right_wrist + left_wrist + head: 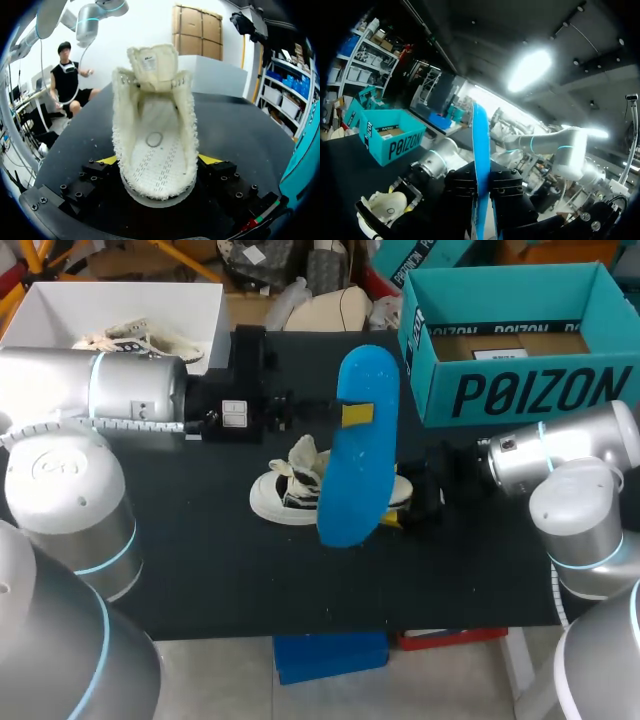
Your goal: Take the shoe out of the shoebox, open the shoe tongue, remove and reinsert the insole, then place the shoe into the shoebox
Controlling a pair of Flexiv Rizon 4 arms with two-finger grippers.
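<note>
Your left gripper (350, 415) is clamped on the blue insole (362, 470). In the left wrist view the insole runs edge-on between the two black fingers, which press it from both sides, and one yellow tip (357, 414) shows against its upper half in the head view. The insole stands nearly upright and leans a little. Its top end is level with the front of the shoebox (520, 390), and its lower end crosses in front of the shoe (285, 498) in the head view. You cannot tell from these views whether that lower end touches the shoe.

The shoe is out of the box and sits on its sole near the middle of the black table (200, 570), with its heel towards your right arm. Your right gripper (400, 510) is closed on the heel. In the right wrist view a yellow tip lies against each side of the heel, with the shoe between them. The tongue (152, 60) is pulled up and back at the far end of the opening. The inside is bare, showing a pale footbed with a printed ring.

The teal shoebox stands open at the table's far right corner, apart from the shoe, with brown card and a white label inside it.
</note>
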